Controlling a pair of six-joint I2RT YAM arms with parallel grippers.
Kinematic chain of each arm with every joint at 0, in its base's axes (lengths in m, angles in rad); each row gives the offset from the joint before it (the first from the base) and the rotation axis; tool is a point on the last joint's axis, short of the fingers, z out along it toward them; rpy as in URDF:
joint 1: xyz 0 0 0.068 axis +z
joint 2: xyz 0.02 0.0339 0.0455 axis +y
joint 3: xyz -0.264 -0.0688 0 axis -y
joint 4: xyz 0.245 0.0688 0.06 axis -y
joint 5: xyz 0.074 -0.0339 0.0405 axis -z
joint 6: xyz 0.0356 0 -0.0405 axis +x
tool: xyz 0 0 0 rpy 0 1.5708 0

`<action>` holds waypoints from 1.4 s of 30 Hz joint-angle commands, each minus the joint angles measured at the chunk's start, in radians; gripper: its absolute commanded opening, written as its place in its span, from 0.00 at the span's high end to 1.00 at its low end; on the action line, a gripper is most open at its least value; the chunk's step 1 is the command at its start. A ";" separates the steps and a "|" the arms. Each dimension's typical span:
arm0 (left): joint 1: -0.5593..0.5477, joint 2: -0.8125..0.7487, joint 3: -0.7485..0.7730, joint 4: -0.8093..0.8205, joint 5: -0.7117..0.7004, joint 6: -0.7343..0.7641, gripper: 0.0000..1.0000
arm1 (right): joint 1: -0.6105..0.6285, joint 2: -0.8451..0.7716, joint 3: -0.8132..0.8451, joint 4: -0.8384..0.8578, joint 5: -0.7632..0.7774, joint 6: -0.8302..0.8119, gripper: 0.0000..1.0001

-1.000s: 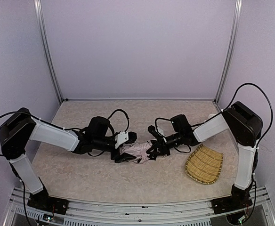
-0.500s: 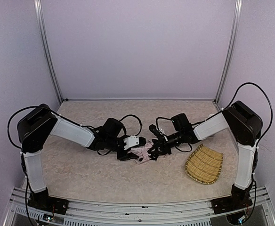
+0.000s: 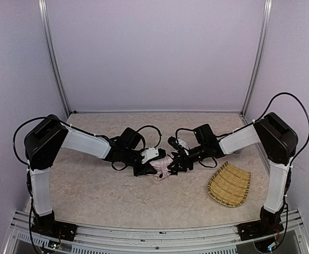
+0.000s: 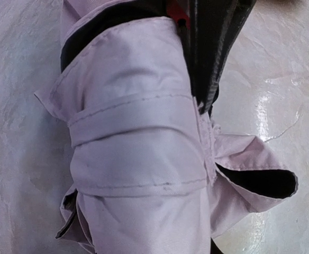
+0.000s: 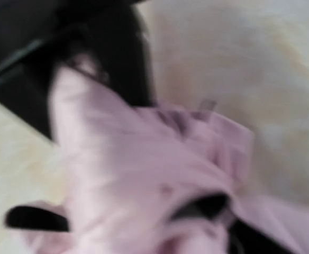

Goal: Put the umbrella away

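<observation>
The umbrella point(image 3: 163, 169) lies folded on the table between my two arms, a small pale pink bundle with black lining showing. My left gripper point(image 3: 153, 163) is pressed against its left end, and my right gripper point(image 3: 174, 162) is at its right end. In the left wrist view the umbrella point(image 4: 138, 159) fills the frame, with a sewn strap across the pink fabric and a black fold point(image 4: 260, 181) at the right; a black finger shows at the top right. The right wrist view is blurred, showing pink umbrella point(image 5: 144, 180) cloth close up and a black shape point(image 5: 107, 58) above it.
A woven straw tray point(image 3: 229, 184) lies on the table to the right of the umbrella, below my right forearm. Black cables loop over both wrists. Purple walls and metal posts close in the back and sides.
My left arm has reached further right, up against the umbrella. The umbrella bundle now looks smaller and more bunched between the grippers. My right gripper has shifted slightly right and back.
</observation>
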 commanded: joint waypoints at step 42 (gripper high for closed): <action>0.050 0.098 -0.010 -0.025 0.031 -0.478 1.00 | 0.335 -0.001 -0.033 -0.151 0.834 0.485 0.58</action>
